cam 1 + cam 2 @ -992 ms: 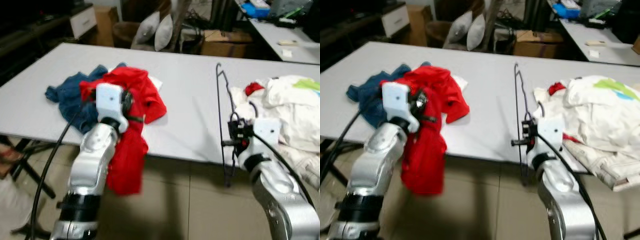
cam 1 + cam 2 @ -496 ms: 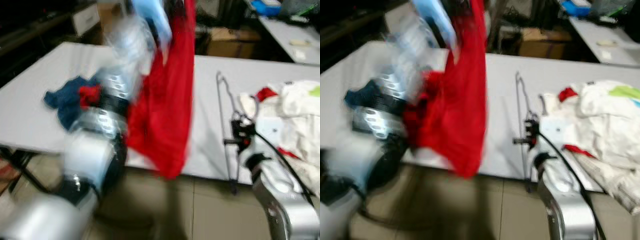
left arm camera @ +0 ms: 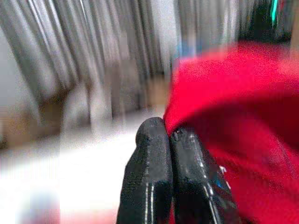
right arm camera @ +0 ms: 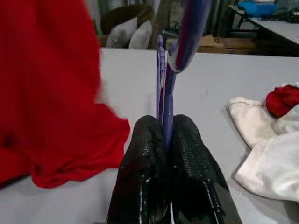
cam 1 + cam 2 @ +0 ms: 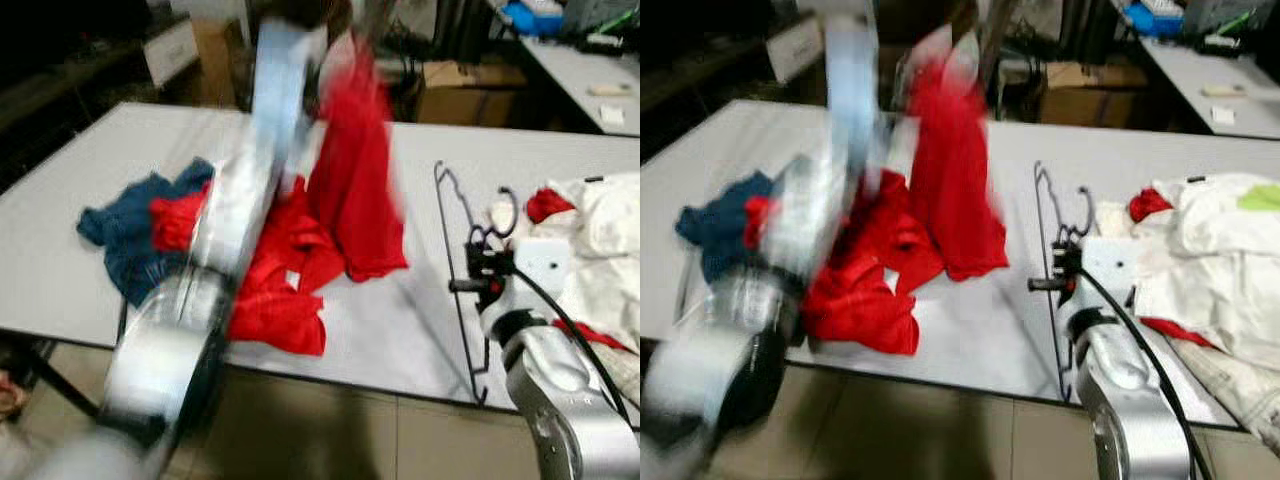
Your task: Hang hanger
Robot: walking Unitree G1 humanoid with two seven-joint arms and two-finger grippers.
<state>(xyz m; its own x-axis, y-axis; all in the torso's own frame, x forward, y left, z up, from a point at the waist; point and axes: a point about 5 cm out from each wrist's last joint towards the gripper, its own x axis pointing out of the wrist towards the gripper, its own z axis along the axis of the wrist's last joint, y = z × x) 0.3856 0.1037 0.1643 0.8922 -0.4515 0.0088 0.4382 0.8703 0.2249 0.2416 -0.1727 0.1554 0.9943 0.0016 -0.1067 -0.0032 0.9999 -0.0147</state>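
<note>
A red garment (image 5: pixel 355 190) hangs over the white table (image 5: pixel 420 330), its lower part bunched on the top near the front edge. My left arm is raised and blurred, and the left gripper (image 3: pixel 169 133) is shut on the red cloth's upper edge. A thin dark wire hanger (image 5: pixel 447 240) stands upright at the table's front right, hook toward the white clothes. My right gripper (image 5: pixel 468 286) is shut on its wire, which looks purple between the fingers (image 4: pixel 145 140) in the right wrist view.
A blue garment (image 5: pixel 125 225) lies on the table's left side. A pile of white clothes (image 5: pixel 600 230) with a red scrap covers the right end. Behind the table stand a cardboard box (image 5: pixel 455 90) and a second table (image 5: pixel 590 80).
My left arm swung up from the front edge, lifting the red garment high, then carried it toward the table's middle. The right gripper kept the hanger nearly still.
</note>
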